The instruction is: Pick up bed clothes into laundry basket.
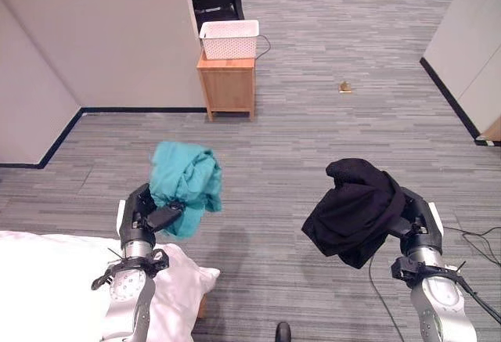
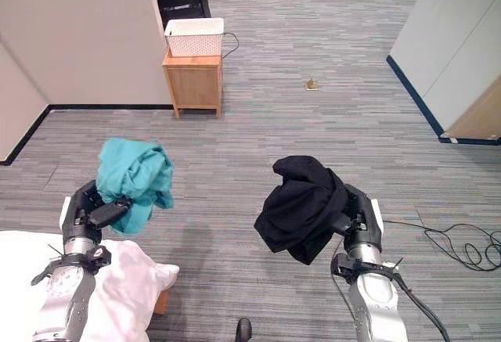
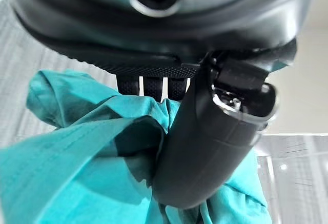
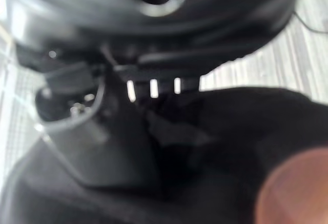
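Note:
A bunched teal garment [image 1: 185, 184] hangs in the air at lower left, and my left hand [image 1: 147, 215] is shut on it; the thumb [image 3: 205, 147] presses into the teal cloth [image 3: 82, 157] close up. A crumpled black garment [image 1: 354, 209] hangs at lower right, with my right hand [image 1: 410, 218] shut on it; in the right wrist view the hand [image 4: 92, 131] is buried in the dark cloth [image 4: 246, 126]. The white laundry basket [image 1: 229, 38] stands far ahead on a small wooden cabinet [image 1: 227, 85]. Both hands are well short of it.
A white bed with a pillow [image 1: 55, 279] lies at the lower left corner. A pale wall [image 1: 102, 37] with a dark skirting stands left of the cabinet. Grey carpet [image 1: 329, 107] stretches between me and the basket. A small brown object [image 1: 344, 87] lies on the floor beyond.

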Tool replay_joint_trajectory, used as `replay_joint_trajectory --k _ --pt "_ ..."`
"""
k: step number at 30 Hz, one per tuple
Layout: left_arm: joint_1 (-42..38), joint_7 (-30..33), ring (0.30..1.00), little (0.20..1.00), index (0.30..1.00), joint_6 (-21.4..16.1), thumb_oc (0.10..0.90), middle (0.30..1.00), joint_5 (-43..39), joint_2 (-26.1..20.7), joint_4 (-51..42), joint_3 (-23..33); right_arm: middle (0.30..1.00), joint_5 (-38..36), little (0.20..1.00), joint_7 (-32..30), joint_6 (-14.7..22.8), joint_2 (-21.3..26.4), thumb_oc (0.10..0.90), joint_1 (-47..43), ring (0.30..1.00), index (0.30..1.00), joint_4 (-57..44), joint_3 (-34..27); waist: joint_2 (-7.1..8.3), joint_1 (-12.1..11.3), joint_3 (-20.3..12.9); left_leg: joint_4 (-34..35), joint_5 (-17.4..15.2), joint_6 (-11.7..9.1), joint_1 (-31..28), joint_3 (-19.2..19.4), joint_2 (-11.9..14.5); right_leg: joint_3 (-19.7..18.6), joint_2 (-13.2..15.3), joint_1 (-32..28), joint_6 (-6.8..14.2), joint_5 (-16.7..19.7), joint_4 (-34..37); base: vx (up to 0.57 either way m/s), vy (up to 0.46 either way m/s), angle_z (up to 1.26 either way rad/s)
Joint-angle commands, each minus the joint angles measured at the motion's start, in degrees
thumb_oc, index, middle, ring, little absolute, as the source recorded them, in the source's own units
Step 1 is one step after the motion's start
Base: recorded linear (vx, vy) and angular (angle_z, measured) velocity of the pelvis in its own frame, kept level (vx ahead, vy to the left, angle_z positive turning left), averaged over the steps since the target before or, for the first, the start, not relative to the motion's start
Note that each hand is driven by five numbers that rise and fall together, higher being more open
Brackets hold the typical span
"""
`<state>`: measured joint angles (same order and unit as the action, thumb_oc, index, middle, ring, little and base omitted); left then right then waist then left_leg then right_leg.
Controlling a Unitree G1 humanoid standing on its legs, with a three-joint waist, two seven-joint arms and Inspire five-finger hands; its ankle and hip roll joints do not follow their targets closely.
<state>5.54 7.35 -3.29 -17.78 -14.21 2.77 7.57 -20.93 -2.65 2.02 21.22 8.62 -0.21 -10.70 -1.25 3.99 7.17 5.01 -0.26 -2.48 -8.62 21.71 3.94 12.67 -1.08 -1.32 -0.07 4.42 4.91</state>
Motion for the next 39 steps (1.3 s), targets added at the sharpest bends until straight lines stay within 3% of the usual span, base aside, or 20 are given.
replay_joint_trajectory --k 1,5,7,10,12,15,17,20,21,22,25,26,27,29,30,33,35,36,38,39 --pt "-7.73 0.84 0.3 0.3 0.3 -6.0 0.4 0.3 2.19 -6.58 -1.77 1.33 0.3 -2.08 0.3 0.15 5.9 0.06 0.4 -4.58 0.3 0.3 -3.59 -3.65 3.09 -0.11 -3.96 -0.42 0.54 -1.17 -0.64 5.2 -0.95 9.27 7.55 -3.38 7.82 -1.03 -0.47 0.03 0.01 0.09" --pt "-5.37 0.71 0.3 0.3 0.3 -6.38 0.4 0.3 -0.16 -7.56 -1.37 4.37 0.3 -1.57 0.3 -1.22 6.94 0.06 0.4 -8.2 0.3 0.3 -5.88 -4.39 2.29 -1.04 -3.36 -0.35 -1.25 -0.6 -1.34 4.35 -1.7 8.7 8.4 -3.78 8.69 -1.86 -2.52 0.1 0.063 0.05" --pt "-4.74 0.37 0.3 0.3 0.3 -6.29 0.4 0.3 -0.32 -8.95 -1.37 5.21 0.3 0.41 0.3 -1.1 6.6 0.94 0.4 -8.64 0.3 0.3 -6.92 -4.66 1.35 -0.83 -1.76 -0.33 -2.28 0.64 -2.06 3.93 -2.14 8.29 10.11 -0.88 9.38 -1.85 -10.68 0.06 0.165 -0.02" --pt "-4.57 0.51 0.3 0.3 0.3 -6.64 0.4 0.3 -0.08 -10.32 -2.77 6.4 0.3 0.97 0.3 -0.86 6.17 1.07 0.4 -8.93 0.3 0.3 -8.12 -5.5 0.42 0.7 1.38 -0.18 -3.57 3.66 -3.82 5.25 -3.73 6.21 14.73 8.37 13.27 6.55 -27.67 -0.02 0.152 -0.15" --pt "-5.04 0.98 0.3 0.3 0.3 -7.29 0.4 0.3 -1.19 -10.72 -3.49 6.75 0.3 1.1 0.3 -0.9 6.49 0.71 0.4 -8.4 0.3 0.3 -8.32 -5.89 -0.46 1.74 2.81 -0.28 -3.41 3.5 -5.01 5.27 -3.2 5.61 15.64 13.49 13.58 5.99 -32.63 0.18 0.018 -0.14" --pt "-5.38 0.5 0.3 0.3 0.3 -7.64 0.4 0.3 -1.75 -11.32 -5.1 7.62 0.3 0.87 0.3 -0.81 6.24 0.25 0.4 -6.4 0.3 0.3 -8.28 -7.45 -0.69 3.4 2.09 -0.01 -5.02 1.59 -7.82 4.01 -3.08 6.2 15.99 15.86 13.41 3.81 -22.77 0.41 -0.124 -0.18" --pt "-6.37 0.24 0.3 0.3 0.3 -7.76 0.4 0.3 -2.0 -11.58 -4.86 7.62 0.3 0.99 0.3 -1.0 6.46 -0.18 0.4 -4.07 0.3 0.3 -8.1 -8.75 -0.51 5.4 1.43 -0.06 -5.97 -0.9 -10.12 2.73 -1.7 3.63 13.46 15.61 12.82 4.46 -8.09 0.41 -0.282 -0.03" --pt "-7.47 0.33 0.3 0.3 0.3 -7.97 0.4 0.3 -1.7 -12.0 -3.9 7.27 0.3 1.38 0.3 -1.38 6.69 -0.45 0.4 -3.58 0.3 0.3 -8.01 -8.96 -0.02 6.66 1.05 -0.21 -5.32 -2.7 -11.74 3.51 -0.13 2.41 13.5 16.62 12.98 6.67 -3.57 0.38 -0.291 0.23" --pt "-8.58 0.43 0.3 0.3 0.3 -8.76 0.4 0.3 -3.15 -10.97 -3.41 6.57 0.3 1.96 0.3 -1.18 6.76 -0.24 0.4 -3.02 0.3 0.3 -7.86 -8.27 0.34 6.67 0.15 -6.58 -1.28 -6.11 -12.36 2.5 3.73 2.66 11.87 14.83 11.77 6.63 -3.43 0.35 -0.371 0.17" --pt "-8.58 0.44 0.3 0.3 0.3 -8.8 0.4 0.3 -3.15 -10.96 -3.37 6.55 0.3 1.96 0.3 -1.18 6.8 -0.22 0.4 -3.02 0.3 0.3 -7.82 -8.26 0.24 6.77 0.17 -7.02 -1.41 -6.31 -12.16 2.37 4.05 2.84 11.7 14.68 11.63 6.64 -3.27 0.49 -0.472 0.29" --pt "-7.15 -0.41 0.3 0.3 0.3 -8.27 0.4 0.3 -5.74 -9.3 -3.26 6.2 0.3 -0.34 0.3 -2.63 7.48 0.68 0.4 -2.88 0.3 0.3 -5.35 -6.79 1.51 5.03 0.25 -31.17 14.43 -7.95 -2.95 -1.6 12.46 2.34 6.03 7.13 5.51 2.96 -3.24 0.37 -0.506 0.25" --pt "-6.9 -0.4 0.3 0.3 0.3 -8.26 0.4 0.3 -7.44 -8.94 -3.07 6.64 0.3 -2.06 0.3 -2.8 8.14 0.35 0.4 -2.61 0.3 0.3 -5.12 -7.16 2.18 4.8 0.58 -37.55 18.53 -8.81 0.22 -0.61 16.56 3.78 4.4 4.18 3.19 1.13 -2.37 0.46 -0.613 0.08" --pt "-6.66 -0.9 0.3 0.3 0.3 -8.23 0.4 0.3 -8.37 -8.51 -3.02 6.39 0.3 -2.32 0.3 -3.02 8.39 0.52 0.4 -1.65 0.3 0.3 -4.97 -7.65 2.81 3.89 1.51 -41.77 19.3 -9.9 3.21 -1.4 18.9 2.9 2.68 0.87 1.6 -1.25 -1.75 0.45 -0.549 0.07" --pt "-5.4 -1.27 0.3 0.3 0.3 -7.9 0.4 0.3 -9.36 -7.73 -2.46 5.45 0.3 -2.82 0.3 -4.09 8.57 1.03 0.4 -0.23 0.3 0.3 -3.98 -8.98 3.77 2.34 2.67 -47.88 17.2 -10.31 5.92 0.36 21.91 3.28 0.6 -4.07 -0.82 -4.61 -0.55 0.44 -0.397 -0.25" --pt "-4.93 -1.41 0.3 0.3 0.3 -7.73 0.4 0.3 -9.44 -7.17 -2.11 5.29 0.3 -3.48 0.3 -4.44 8.45 0.93 0.4 0.09 0.3 0.3 -3.69 -9.25 4.09 1.29 3.26 -48.99 16.0 -10.85 8.74 1.0 21.17 3.26 0.62 -5.86 -1.05 -5.35 -0.43 0.41 -0.24 -0.4" --pt "-3.65 -1.86 0.3 0.3 0.3 -7.33 0.4 0.3 -10.8 -5.7 -0.25 5.17 0.3 -4.91 0.3 -3.37 7.91 0.9 0.4 0.96 0.3 0.3 -3.41 -10.49 5.08 -0.46 3.64 -45.71 14.41 -10.03 16.01 5.94 19.82 4.69 1.34 -9.24 -0.32 -6.0 0.09 0.35 -0.072 0.09" --pt "-3.32 -1.62 0.3 0.3 0.3 -7.39 0.4 0.3 -10.32 -5.42 0.66 5.14 0.3 -4.34 0.3 -3.45 7.83 1.16 0.4 1.18 0.3 0.3 -3.27 -11.21 5.09 -1.71 3.42 -36.82 14.48 -11.47 19.86 8.16 17.78 3.84 1.52 -11.39 1.19 -7.26 0.09 0.43 0.037 -0.01" --pt "-3.32 -1.43 0.3 0.3 0.3 -7.63 0.4 0.3 -10.2 -5.3 0.9 4.92 0.3 -4.07 0.3 -3.39 7.76 1.46 0.4 0.87 0.3 0.3 -3.07 -11.17 5.77 -2.26 2.9 -32.65 15.9 -11.45 20.16 8.92 16.12 3.6 2.65 -11.82 1.79 -7.5 0.09 0.45 0.083 -0.07" --pt "-3.2 -0.98 0.3 0.3 0.3 -7.9 0.4 0.3 -10.18 -5.09 1.61 5.24 0.3 -3.48 0.3 -2.85 7.52 1.52 0.4 0.19 0.3 0.3 -2.97 -9.75 4.98 -3.12 2.55 -22.86 16.47 -11.07 22.2 10.8 15.55 3.62 1.94 -13.64 2.84 -8.86 0.09 0.44 0.12 -0.52" --pt "-3.13 -0.83 0.3 0.3 0.3 -8.03 0.4 0.3 -10.27 -4.78 1.87 5.28 0.3 -3.01 0.3 -2.63 7.36 1.9 0.4 -0.17 0.3 0.3 -2.66 -9.14 4.91 -3.08 1.64 -15.14 16.85 -10.56 20.61 11.82 13.15 3.21 2.1 -14.46 3.52 -9.45 0.09 0.65 0.224 -0.45"
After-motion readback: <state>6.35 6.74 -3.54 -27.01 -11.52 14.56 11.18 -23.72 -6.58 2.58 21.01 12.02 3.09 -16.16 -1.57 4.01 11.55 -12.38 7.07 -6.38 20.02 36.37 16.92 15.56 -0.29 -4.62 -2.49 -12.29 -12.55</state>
